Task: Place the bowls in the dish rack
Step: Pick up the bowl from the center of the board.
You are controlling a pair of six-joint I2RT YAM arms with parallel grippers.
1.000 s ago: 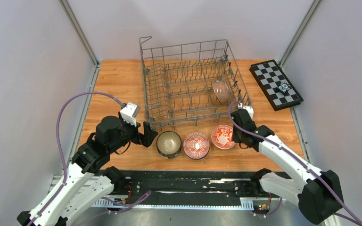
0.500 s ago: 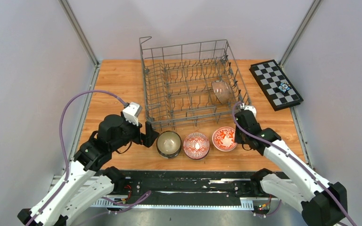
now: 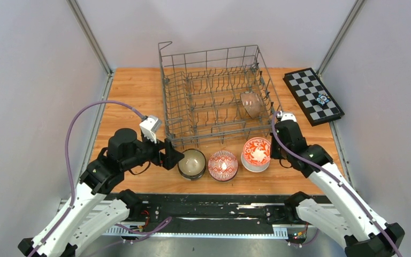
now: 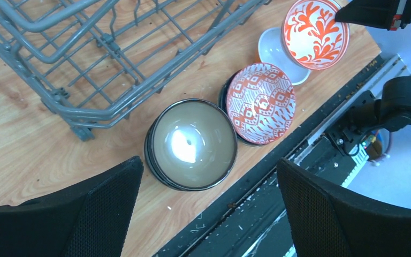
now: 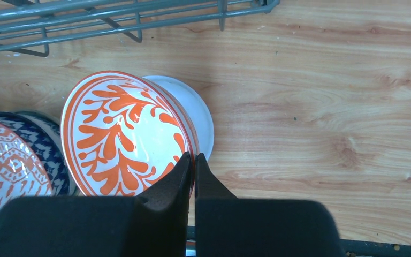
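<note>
progress: early. on the near tabletop (image 3: 134, 91), left gripper (image 3: 172, 154) spread wide beside the beige bowl (image 3: 191, 163), holding nothing. red patterned bowl (image 3: 222, 164) alongside. right gripper (image 5: 191, 156) pinches the rim of the orange-leaf bowl (image 5: 123, 134), slanted over a white bowl (image 5: 198, 107); round, no long axis, mouth tipped up toward the left arm. beyond, the dish rack (image 3: 203, 101) holds one bowl (image 3: 251, 103) on edge, right side. judged: at least four left.

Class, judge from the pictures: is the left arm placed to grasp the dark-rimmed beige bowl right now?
Not yet: the open left gripper hangs too high above the beige bowl, nothing between them; the dish rack and diamond-patterned bowl flank it closely.
</note>
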